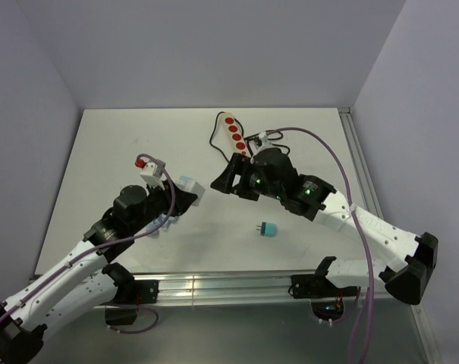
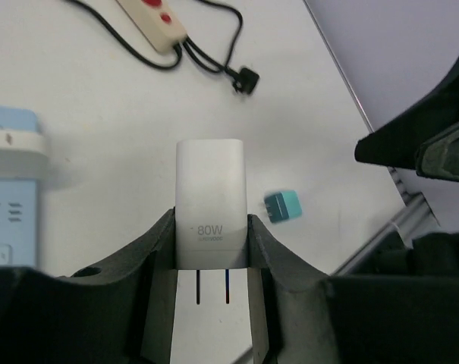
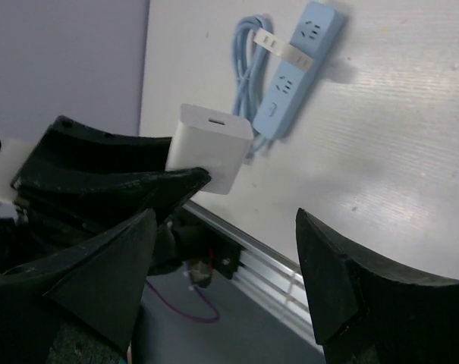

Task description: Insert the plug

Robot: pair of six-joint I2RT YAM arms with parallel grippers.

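Top external view: nearest me, at 6 o'clock, a metal rail (image 1: 214,284) runs along the near edge of the white table (image 1: 108,152), with both arm bases by it. Just beyond it, a little right of centre, a small teal plug adapter (image 1: 266,229) lies alone on the tabletop.

At about 10 o'clock from the adapter is the left gripper (image 1: 190,194). The right gripper (image 1: 223,180) faces it from its 2 o'clock side, close by but not touching.

From the left wrist, the two dark fingers (image 2: 157,250) pinch the white 80W charger (image 2: 210,189) by its sides. Its two prongs point back toward the wrist. So the plug sits in the left gripper, left of the table's centre. A blue power strip (image 2: 9,197) lies on the table at 9 o'clock from it.

From the right wrist, that arm's fingers (image 3: 115,258) stand spread wide with nothing between them. Past them the charger shows its port face, and the blue strip's cable (image 3: 248,68) is bundled with a white strap.

Farthest off, at 12 o'clock, a beige power strip (image 1: 233,133) with red buttons lies at a slant. Its black cord (image 1: 214,140) loops beside it and ends in a black plug (image 2: 246,78) lying on the table.
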